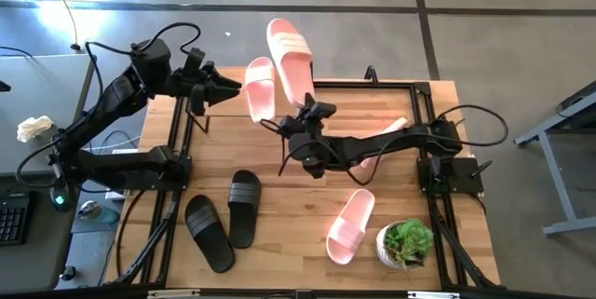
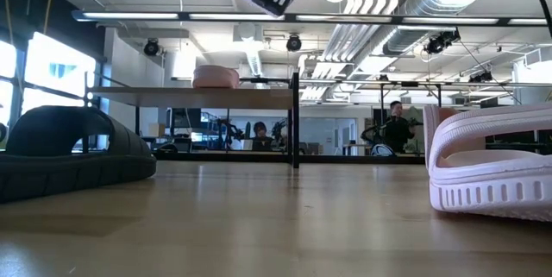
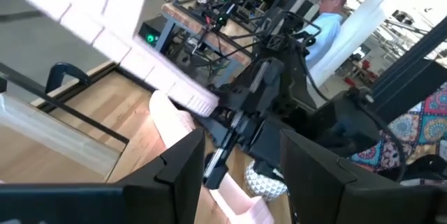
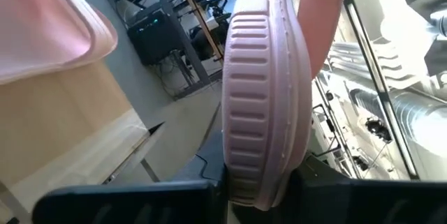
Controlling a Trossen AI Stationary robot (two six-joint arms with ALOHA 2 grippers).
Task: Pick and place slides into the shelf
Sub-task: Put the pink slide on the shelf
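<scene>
Pink slide stood clamped between right gripper fingers, above shelf; left gripper fingers parted, empty. Wooden table, open workshop behind.

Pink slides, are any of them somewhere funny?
Yes. One pink slide is up in the air, pinched in the right gripper, poking out past the table's far edge. Another pink slide lies on the shelf. The black slides lie loose on the table.
</scene>
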